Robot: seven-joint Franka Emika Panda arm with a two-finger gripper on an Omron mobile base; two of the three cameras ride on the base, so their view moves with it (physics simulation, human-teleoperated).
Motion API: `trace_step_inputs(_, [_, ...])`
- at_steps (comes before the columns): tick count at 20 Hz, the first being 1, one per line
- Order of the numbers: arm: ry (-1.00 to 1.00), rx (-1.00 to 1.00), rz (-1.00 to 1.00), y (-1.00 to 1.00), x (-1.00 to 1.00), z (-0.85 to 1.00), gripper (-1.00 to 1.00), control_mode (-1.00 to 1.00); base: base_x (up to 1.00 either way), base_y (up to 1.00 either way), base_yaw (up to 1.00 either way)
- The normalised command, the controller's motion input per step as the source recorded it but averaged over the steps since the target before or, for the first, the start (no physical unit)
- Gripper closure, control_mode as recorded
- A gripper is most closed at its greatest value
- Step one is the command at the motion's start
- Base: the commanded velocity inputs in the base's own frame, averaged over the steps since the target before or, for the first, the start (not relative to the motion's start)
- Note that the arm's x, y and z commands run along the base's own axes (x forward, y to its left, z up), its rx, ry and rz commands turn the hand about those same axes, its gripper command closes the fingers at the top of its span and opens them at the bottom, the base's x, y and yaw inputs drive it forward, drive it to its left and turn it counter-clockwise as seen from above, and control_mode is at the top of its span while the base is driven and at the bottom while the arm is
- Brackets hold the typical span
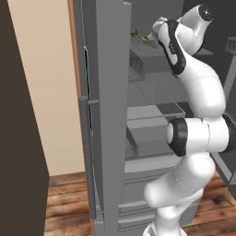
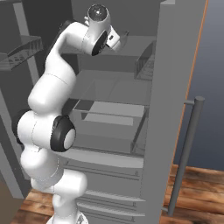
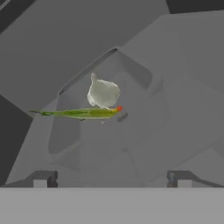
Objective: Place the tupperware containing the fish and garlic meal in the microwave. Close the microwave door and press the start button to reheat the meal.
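Observation:
The tupperware (image 3: 65,131), a translucent grey tub, sits on an upper fridge shelf straight ahead of my gripper (image 3: 111,179) in the hand view. Inside it lies the meal: a long green fish (image 3: 81,113) with a pale garlic piece (image 3: 103,92) behind it. My gripper is open, its fingertips (image 3: 43,178) spread wide at the near side of the tub, touching nothing. In the left base view the hand (image 1: 159,25) reaches high into the fridge, with the green food (image 1: 143,36) just beyond it. The microwave and its door are out of view.
The grey fridge stands open, its door (image 1: 103,115) with a vertical handle (image 1: 85,152) to the left of the arm. Another door and bar handle (image 2: 186,153) stand to the right. Larger grey drawers (image 2: 109,118) and shelves lie below the hand. The floor (image 2: 197,192) is wood.

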Motion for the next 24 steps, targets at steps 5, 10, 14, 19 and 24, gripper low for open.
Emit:
trace_step_inputs(5, [0.01,0.00,0.00,0.00,0.45,-0.03,-1.00,-1.00,0.00,0.00,0.00])
trace_step_inputs(10, [0.05,0.00,0.00,0.00,0.45,0.00,-1.00,-1.00,0.00,0.00,0.00])
trace_step_inputs(14, [0.07,0.00,-0.01,0.00,0.42,0.00,-1.00,-1.00,0.00,0.00,0.00])
trace_step_inputs(19, [0.05,0.00,-0.02,0.00,0.39,0.00,-1.00,-1.00,0.00,0.00,0.00])
trace_step_inputs(24, [0.04,0.00,-0.04,0.00,0.30,-0.01,-1.00,-1.00,0.00,0.00,0.00])
